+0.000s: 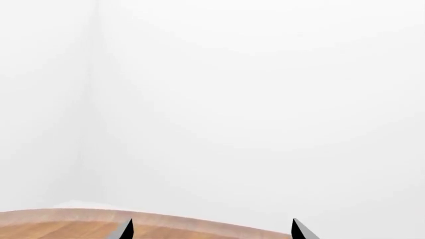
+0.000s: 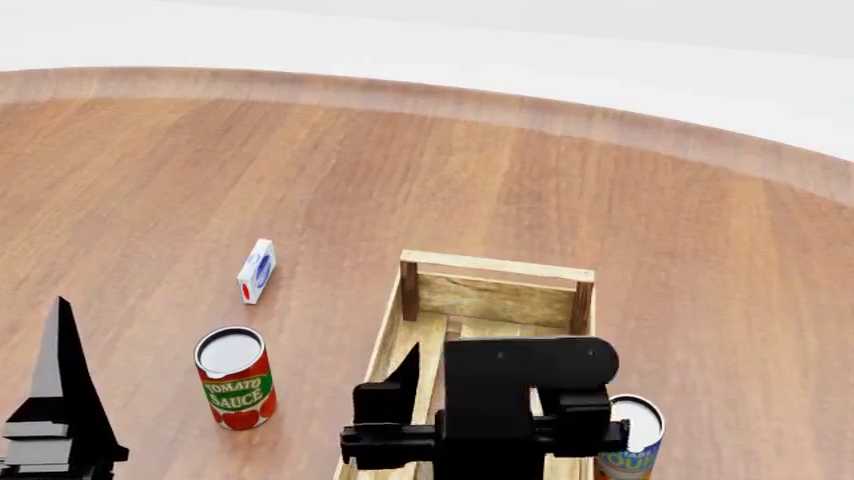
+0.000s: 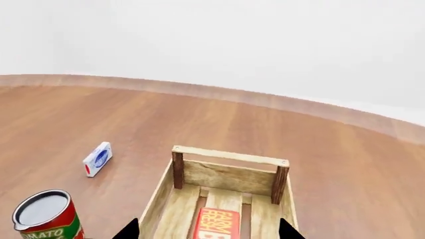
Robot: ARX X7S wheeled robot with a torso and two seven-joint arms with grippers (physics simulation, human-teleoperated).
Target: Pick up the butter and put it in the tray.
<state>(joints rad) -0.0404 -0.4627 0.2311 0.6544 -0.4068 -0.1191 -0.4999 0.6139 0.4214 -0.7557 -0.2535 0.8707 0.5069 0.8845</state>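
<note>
The butter [image 3: 217, 224], a red-and-orange carton, lies flat on the floor of the tray [image 3: 229, 155], between the slatted sides. My right gripper [image 3: 209, 231] hangs above it with its jaws wide apart, empty and not touching the carton. In the head view the right gripper [image 2: 487, 400] sits over the tray [image 2: 497, 266] and hides the butter. My left gripper [image 1: 212, 230] is open and empty, pointing past the table's edge at the white wall. It also shows at the bottom left of the head view [image 2: 56, 400].
A tomato sauce can [image 2: 236, 380] stands left of the tray, with a small white-and-blue carton [image 2: 256, 270] beyond it. Another can [image 2: 630, 435] stands against the tray's right side. The wooden table [image 2: 601, 180] stretches far ahead to its curved edge.
</note>
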